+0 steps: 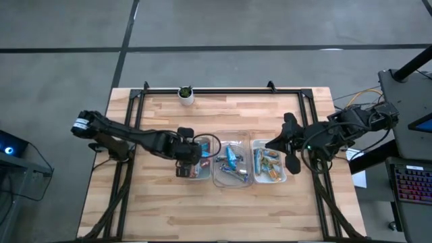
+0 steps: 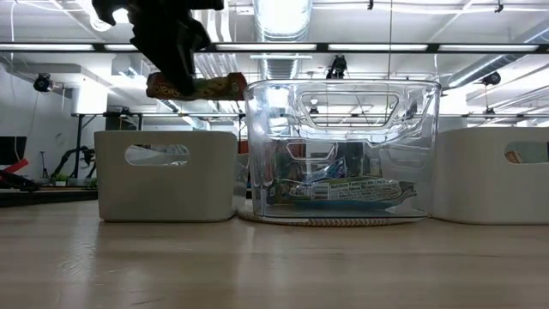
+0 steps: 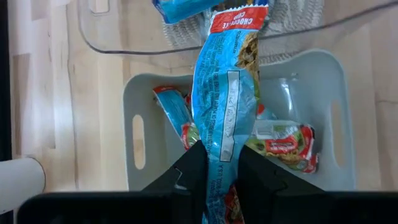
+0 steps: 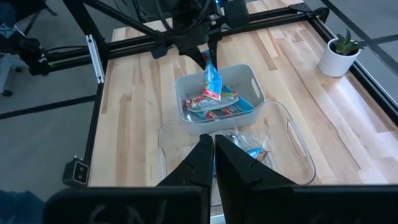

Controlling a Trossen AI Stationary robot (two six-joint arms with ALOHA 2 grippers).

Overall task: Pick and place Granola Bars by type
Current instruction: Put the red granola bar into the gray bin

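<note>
- Wooden table (image 1: 169, 209): left gripper (image 3: 219, 163) pinches a blue granola bar (image 3: 225, 99) by one end above the tray (image 3: 323, 81) at nine o'clock.
- Light, crinkly, slippery wrapper; judged best held at the sealed end.
- Right gripper (image 4: 214, 147), fingers closed and empty, waits at three o'clock.

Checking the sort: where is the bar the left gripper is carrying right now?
The blue-wrapped bar hangs pinched in the left gripper above the left tray, beside the clear middle tray.

Glossy granola bar (image 3: 225, 106), clear plastic tray (image 2: 343, 150), wood table (image 1: 169, 209)
</note>
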